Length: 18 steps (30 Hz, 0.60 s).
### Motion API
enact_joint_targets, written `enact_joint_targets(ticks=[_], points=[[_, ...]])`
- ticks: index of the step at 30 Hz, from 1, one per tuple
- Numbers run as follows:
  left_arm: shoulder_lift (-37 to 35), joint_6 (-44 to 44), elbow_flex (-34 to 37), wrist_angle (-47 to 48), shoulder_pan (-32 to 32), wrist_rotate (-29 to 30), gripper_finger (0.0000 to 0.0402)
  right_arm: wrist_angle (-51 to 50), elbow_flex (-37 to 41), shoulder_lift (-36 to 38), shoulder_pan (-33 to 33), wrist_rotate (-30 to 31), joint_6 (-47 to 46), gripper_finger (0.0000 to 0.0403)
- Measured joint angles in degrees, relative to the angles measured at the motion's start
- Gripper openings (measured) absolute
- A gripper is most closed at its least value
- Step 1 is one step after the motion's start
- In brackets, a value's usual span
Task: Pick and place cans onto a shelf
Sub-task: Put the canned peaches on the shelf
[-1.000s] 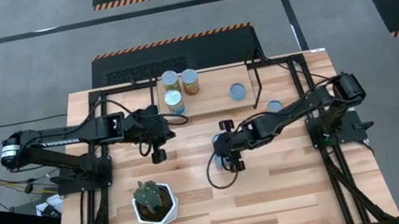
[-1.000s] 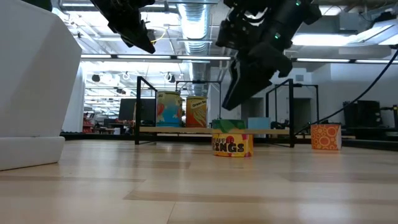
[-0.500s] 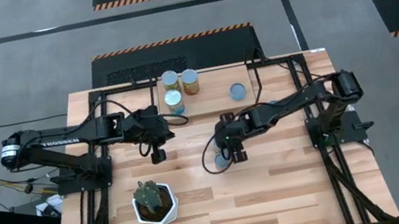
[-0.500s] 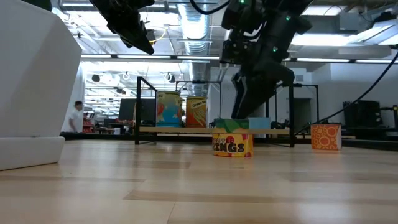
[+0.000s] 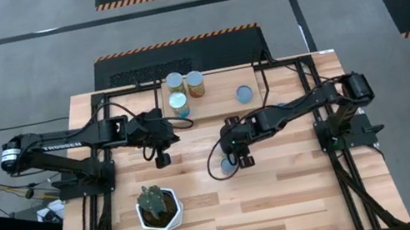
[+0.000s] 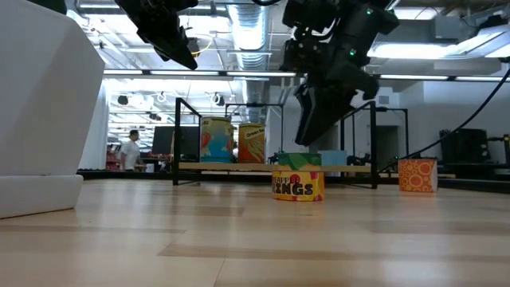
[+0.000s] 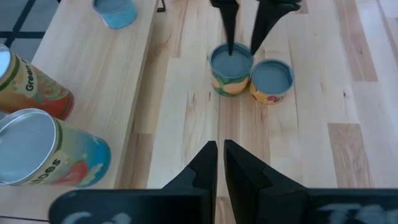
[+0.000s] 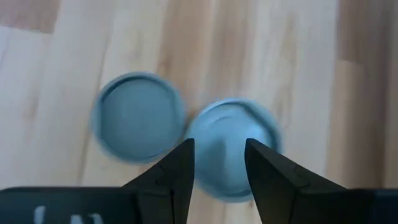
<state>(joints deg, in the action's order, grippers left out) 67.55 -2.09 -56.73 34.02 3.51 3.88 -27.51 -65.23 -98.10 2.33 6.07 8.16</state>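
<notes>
The right gripper (image 8: 217,163), fingers spread, hung directly above one can (image 8: 233,155); a second can (image 8: 137,118) stood touching that one.

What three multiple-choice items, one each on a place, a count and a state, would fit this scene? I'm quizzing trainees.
1. Where is the white hexagonal pot with the green cactus?
A. On the light-wood shelf
B. On the wooden tabletop, near the left arm
C. Between the right gripper's fingers

2. How many short blue-topped tins stand side by side under the right gripper?
A. Two
B. Four
C. None

3. How is the right gripper?
A. Shut on a tin
B. Shut on the cactus
C. Open above a tin

Key:
1 B: the pot stands on the tabletop, clear of the shelf.
2 A: the wrist views show two tins.
3 C: the right gripper has its fingers spread over one tin, holding nothing. The left gripper waits shut, off to the side.
</notes>
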Motion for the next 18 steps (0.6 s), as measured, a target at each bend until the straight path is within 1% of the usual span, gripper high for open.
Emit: enact_joint_targets(ticks=[6,8,11,14,18], points=[[-0.02,-0.16,0.0,0.0,0.01,0.0,0.0018,-2.33,0.11,-0.85,1.98,-0.36,-1.53,0.0163],[-0.02,-0.57,0.0,0.01,0.01,0.0,0.0018,-0.64,-0.09,-1.56,2.4,-0.2,-1.67,0.0162],[-0.02,-0.63,0.0,-0.03,0.0,0.0,0.0018,-1.44,0.08,-1.82,2.45,-0.26,-1.69,0.016],[-0.02,-0.6,0.0,-0.01,0.02,0.0,0.0018,-0.06,-0.01,-4.18,2.12,0.09,-1.64,0.0159],[-0.02,-0.59,0.0,0.06,0.0,0.0,0.0018,0.52,-0.22,-5.07,2.03,0.84,-1.71,0.0158]])
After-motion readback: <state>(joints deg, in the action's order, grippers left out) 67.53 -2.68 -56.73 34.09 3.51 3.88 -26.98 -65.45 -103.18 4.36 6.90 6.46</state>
